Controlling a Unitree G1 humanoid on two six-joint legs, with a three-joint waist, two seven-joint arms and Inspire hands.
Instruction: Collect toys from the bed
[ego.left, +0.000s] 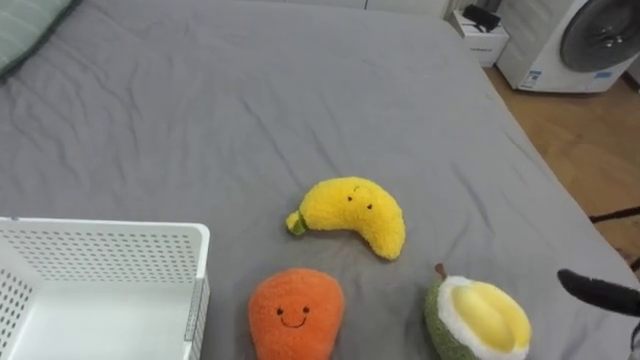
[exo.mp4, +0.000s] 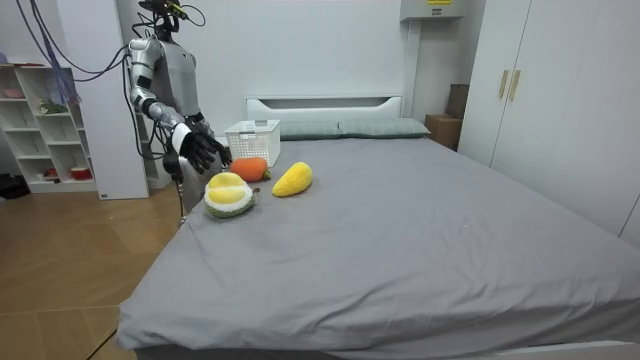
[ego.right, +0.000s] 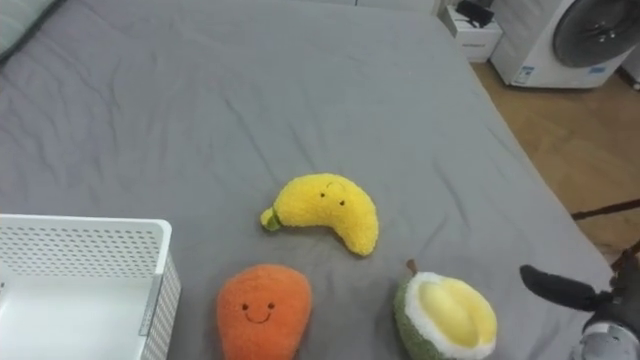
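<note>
Both eye views look down closely on the bed (ego.left: 300, 100), shared with the seemingly distant room view.

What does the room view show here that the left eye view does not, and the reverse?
Room view adds the robot standing at the bed's side, the wardrobe, the shelf unit and the headboard. Left eye view adds the white appliance with a round door and the faces on two toys. Both share the grey bed, white basket, banana toy, orange toy, green-and-yellow toy and the right hand, fingers straight.
</note>
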